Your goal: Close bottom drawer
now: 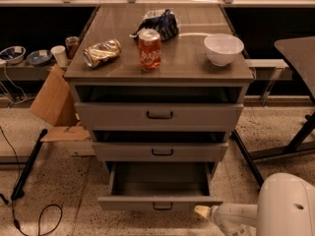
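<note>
The bottom drawer [160,203] is the lowest of three grey drawers in the cabinet. It stands pulled well out, and its plain grey inside [160,183] shows with nothing in it. Its small dark bar handle [162,206] sits at the middle of the front. My gripper [202,211] is at the bottom right on a white arm [285,208]. Its pale tip is just off the right end of the drawer front, at the height of the front panel. I cannot tell whether it touches the front.
The middle drawer [160,151] and top drawer [158,115] stand slightly out. On the cabinet top are a red can [149,49], a crushed can [102,52], a dark bag [157,22] and a white bowl [223,48]. Cardboard [51,104] leans at the left; a table leg [300,136] is at the right.
</note>
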Tool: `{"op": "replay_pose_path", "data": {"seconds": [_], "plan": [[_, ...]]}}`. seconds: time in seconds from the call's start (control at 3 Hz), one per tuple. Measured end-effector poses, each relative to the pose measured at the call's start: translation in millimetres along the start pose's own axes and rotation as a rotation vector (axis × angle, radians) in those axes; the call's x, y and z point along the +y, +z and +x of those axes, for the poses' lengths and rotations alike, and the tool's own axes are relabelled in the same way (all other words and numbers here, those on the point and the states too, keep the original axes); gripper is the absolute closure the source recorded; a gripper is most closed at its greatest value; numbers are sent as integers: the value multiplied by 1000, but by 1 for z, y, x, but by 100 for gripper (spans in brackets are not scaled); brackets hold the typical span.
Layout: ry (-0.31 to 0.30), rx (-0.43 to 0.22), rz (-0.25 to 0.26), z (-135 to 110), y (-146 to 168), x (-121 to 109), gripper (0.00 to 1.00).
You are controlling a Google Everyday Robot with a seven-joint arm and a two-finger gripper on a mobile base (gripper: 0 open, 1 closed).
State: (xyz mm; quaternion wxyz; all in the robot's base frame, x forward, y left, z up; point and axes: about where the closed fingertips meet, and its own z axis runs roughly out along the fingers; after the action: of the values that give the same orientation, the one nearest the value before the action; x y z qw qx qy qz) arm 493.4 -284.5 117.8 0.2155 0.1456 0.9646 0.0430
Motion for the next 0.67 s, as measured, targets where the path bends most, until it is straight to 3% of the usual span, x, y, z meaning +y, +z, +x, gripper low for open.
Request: {"op": "replay_pose_path", "data": {"seconds": [0.67], "plan": [[-24, 37, -59, -12, 6, 41, 0]]}}
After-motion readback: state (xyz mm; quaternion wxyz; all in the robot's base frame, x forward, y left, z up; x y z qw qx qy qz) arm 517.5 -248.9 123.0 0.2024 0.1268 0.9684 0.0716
